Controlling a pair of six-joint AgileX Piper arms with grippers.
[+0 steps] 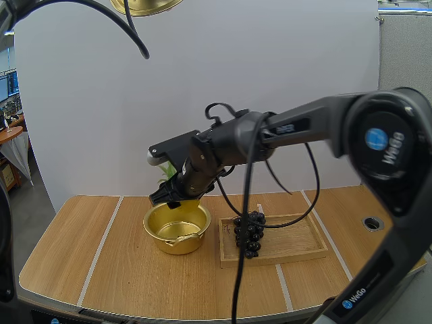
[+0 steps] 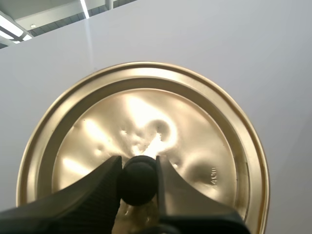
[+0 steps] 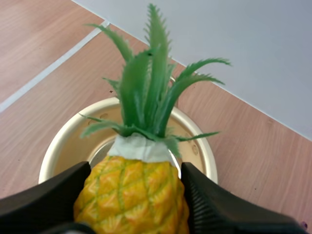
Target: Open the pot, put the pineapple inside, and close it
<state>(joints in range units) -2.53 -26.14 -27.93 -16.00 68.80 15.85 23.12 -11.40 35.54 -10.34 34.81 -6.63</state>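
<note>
Right gripper [image 3: 135, 169] clamps the pineapple [image 3: 130, 195] just above the open pot [image 1: 169, 243], centre-left of the high frame. Left gripper [image 2: 139, 163] pinches the knob [image 2: 138, 181] of the lid [image 2: 195, 141], raised at the high frame's top edge. Grapes [image 1: 248, 233] lie on the tray [image 1: 297, 248], right of the pot.

White lettering "WeGo" stands on the right arm [image 1: 324, 121] in the high view, on its big dark housing nearest the camera, beside a round blue emblem; the same word "WeGo", again with a small round blue mark, runs along the arm's section below that housing; a short white word on the arm's long grey link is too small to read; a small stamped mark on the golden top of the lid [image 2: 195, 122], toward its rim, cannot be made out
</note>
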